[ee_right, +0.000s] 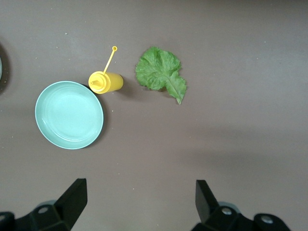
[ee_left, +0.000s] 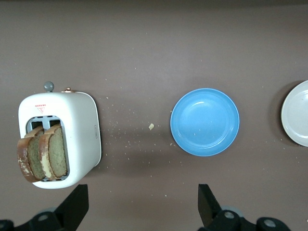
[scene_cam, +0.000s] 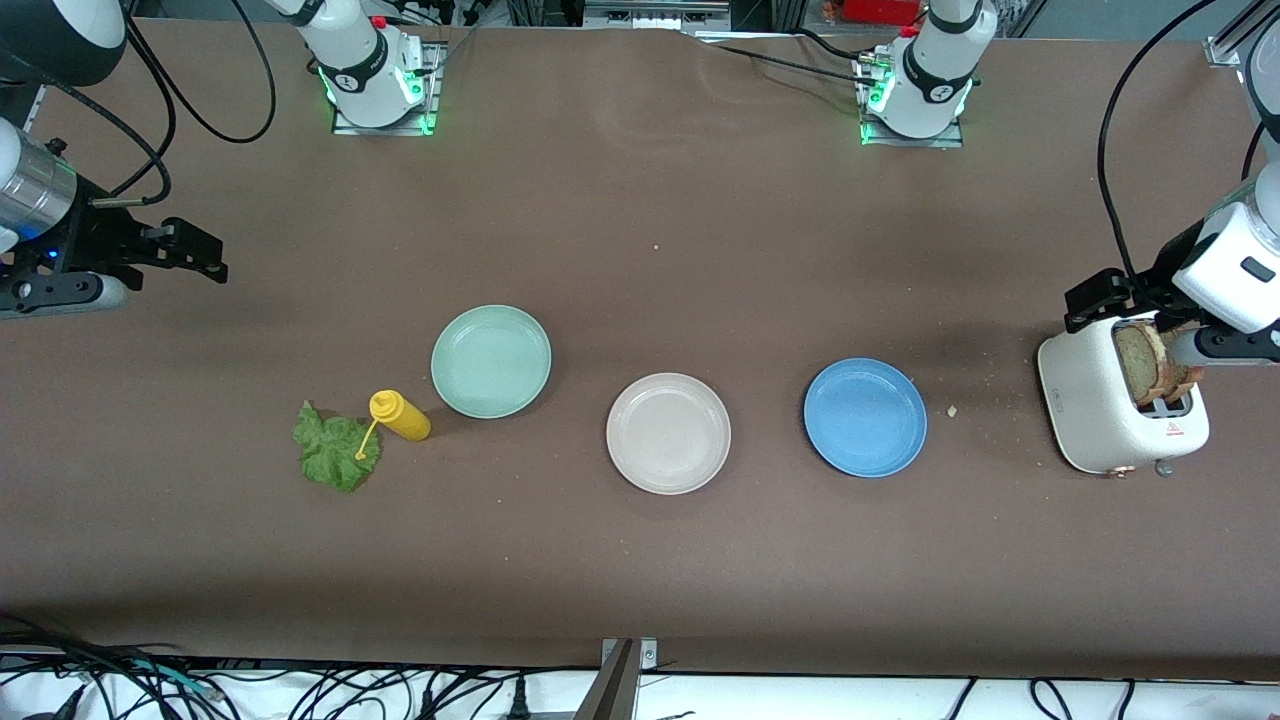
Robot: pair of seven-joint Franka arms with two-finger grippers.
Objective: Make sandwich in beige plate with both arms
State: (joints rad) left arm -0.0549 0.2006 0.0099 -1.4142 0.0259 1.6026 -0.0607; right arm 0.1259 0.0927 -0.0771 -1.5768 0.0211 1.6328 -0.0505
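Beige plate [scene_cam: 668,433] bare, bread [scene_cam: 1150,364] in toaster [scene_cam: 1105,412], lettuce [scene_cam: 335,457] on tabletop; left pincer [ee_left: 139,204] and right pincer [ee_right: 139,202] both released, empty.

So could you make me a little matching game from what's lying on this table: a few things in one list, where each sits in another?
Things:
1. bread slices
2. beige plate
3. lettuce leaf
4. left gripper

Places:
A. beside the yellow bottle
B. over the toaster
C. between the mint-green plate and blue plate
D. standing in the toaster's slots

Pairs: 1-D, 2-C, 3-A, 4-B
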